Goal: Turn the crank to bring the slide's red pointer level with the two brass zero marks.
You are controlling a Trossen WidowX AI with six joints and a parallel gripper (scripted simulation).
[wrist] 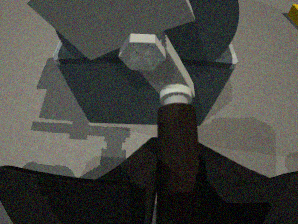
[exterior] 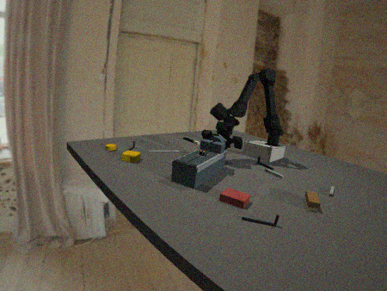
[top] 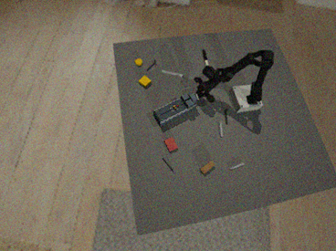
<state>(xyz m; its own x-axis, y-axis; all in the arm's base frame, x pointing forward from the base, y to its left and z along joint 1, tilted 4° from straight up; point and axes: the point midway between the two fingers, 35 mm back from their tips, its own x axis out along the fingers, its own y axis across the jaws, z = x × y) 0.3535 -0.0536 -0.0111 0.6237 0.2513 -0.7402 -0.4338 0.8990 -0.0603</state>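
1. Yellow, small and rounded, a piece (top: pixel 138 62) (exterior: pixel 111 147) sits near the far left corner of the dark grey surface (top: pixel 277 164) (exterior: pixel 172 224).
2. Close to it are a bright yellow block (top: pixel 144 81) (exterior: pixel 131 156) and a thin black hooked piece (top: pixel 152 65) (exterior: pixel 132 145).
3. A slim pale rod (top: pixel 172 74) (exterior: pixel 163 151) lies flat, between those and the arm.
4. Next comes the long blue-grey box-shaped machine (top: pixel 168 114) (exterior: pixel 185 172) (wrist: pixel 145 95). Small red and yellow details show on its top; whether the pointer is level with the brass marks is too small to tell.
5. A flat red block (top: pixel 171 145) (exterior: pixel 235 197) and a thin black L-shaped piece (top: pixel 168 164) (exterior: pixel 260 221) lie apart from the machine.
6. At the machine's crank end, the black two-fingered hand (top: pixel 203 91) (exterior: pixel 221 139) (wrist: pixel 170 145) is closed around the dark brown cylindrical crank handle (wrist: pixel 177 130). A pale metal crank arm (wrist: pixel 175 70) links the handle to a faceted hub.
7. Further right, an orange-brown block (top: pixel 207 168) (exterior: pixel 312 199) lies near a short white bar (top: pixel 237 165) (exterior: pixel 332 191).
8. The black jointed arm (top: pixel 260 75) (exterior: pixel 270 108) stands on a white base (top: pixel 241 108) (exterior: pixel 278 153).
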